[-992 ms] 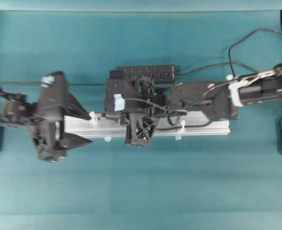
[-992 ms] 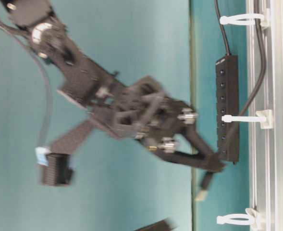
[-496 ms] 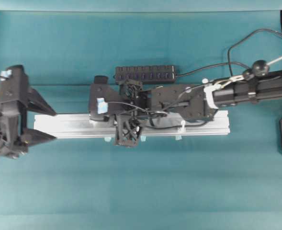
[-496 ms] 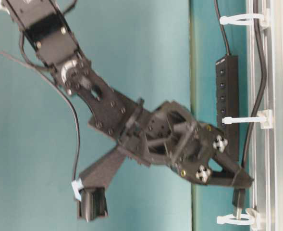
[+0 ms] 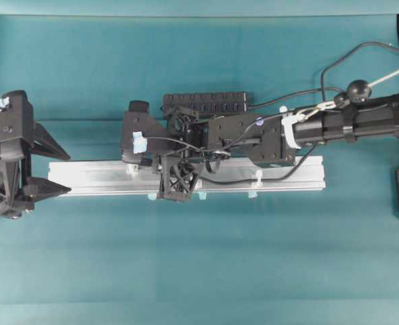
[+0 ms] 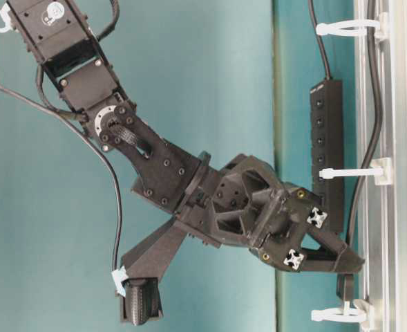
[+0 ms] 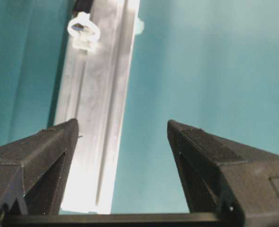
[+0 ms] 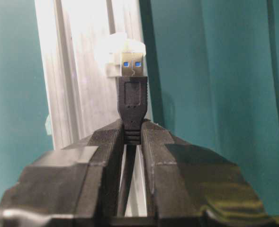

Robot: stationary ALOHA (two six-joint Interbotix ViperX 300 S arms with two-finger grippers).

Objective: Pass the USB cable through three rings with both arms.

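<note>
A teal surface (image 5: 199,271) is carrying a silver rail (image 5: 97,177) lying left to right, with a black hub (image 5: 204,103) just behind it. Three white rings are standing along the rail: one near its left end (image 7: 84,29), one about midway (image 6: 347,171) and one toward the right (image 5: 259,177).

The right tool (image 8: 132,137) is reaching across the middle, over the rail, with its jaws closed on the cable (image 5: 287,170) just behind the plug (image 8: 132,92). The plug is sticking out past the fingertips, its silver tip pointing at the left ring, right in front of it and not yet through. In the table-level view the cable is running along the rail through the other two rings and trailing off past the hub.

The left tool (image 7: 122,130) is sitting at the rail's left end, jaws spread wide and holding nothing. Its fingers (image 5: 45,189) are straddling the end of the rail, well apart from the plug.
</note>
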